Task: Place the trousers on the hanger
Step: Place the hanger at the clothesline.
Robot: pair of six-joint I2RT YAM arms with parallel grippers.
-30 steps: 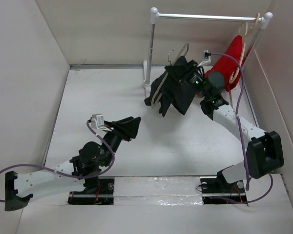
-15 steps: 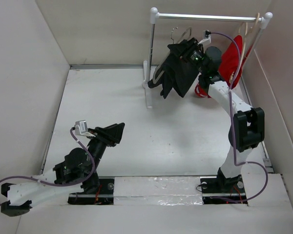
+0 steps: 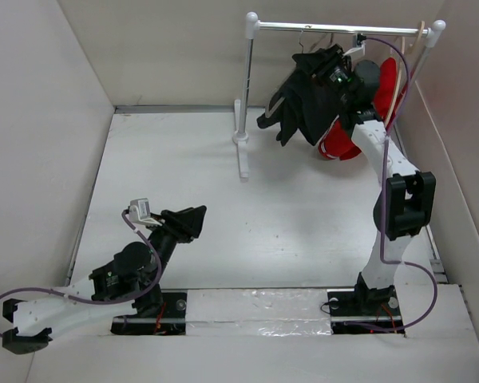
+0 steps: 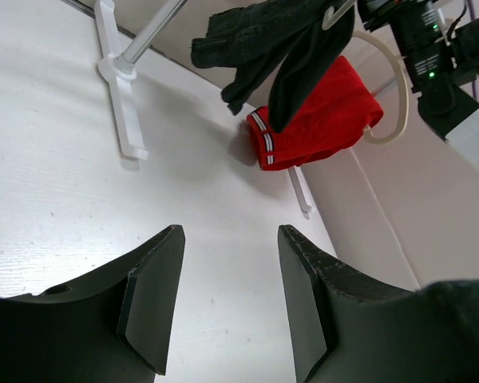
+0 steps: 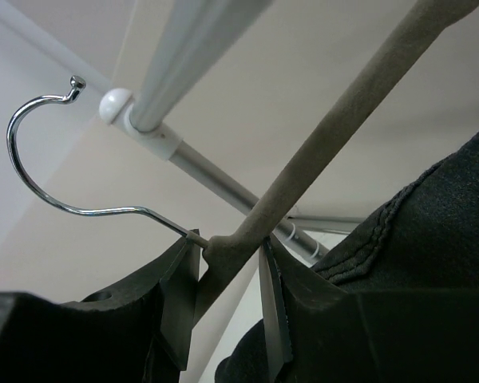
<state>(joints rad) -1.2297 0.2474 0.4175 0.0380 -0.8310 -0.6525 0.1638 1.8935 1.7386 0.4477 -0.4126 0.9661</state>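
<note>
My right gripper (image 3: 336, 76) is raised just under the rail (image 3: 335, 29) and shut on the neck of the pale grey hanger (image 5: 327, 152), as the right wrist view shows (image 5: 227, 255). The black trousers (image 3: 307, 104) hang draped over that hanger, also seen in the left wrist view (image 4: 287, 40) and beside my right fingers (image 5: 431, 239). The hanger's metal hook (image 5: 32, 128) stands beside the rail (image 5: 191, 48), not around it. My left gripper (image 3: 193, 219) is well above the table near its base, open and empty (image 4: 230, 231).
A red garment (image 3: 339, 144) hangs on a beige hanger (image 3: 399, 72) at the rail's right end, right behind the trousers. The rack's left post (image 3: 246, 80) and its white foot (image 3: 242, 155) stand on the table. White walls close in on both sides.
My right arm has lifted the hanger with the trousers up and to the right, close to the rail. My left arm has drawn back toward its base.
</note>
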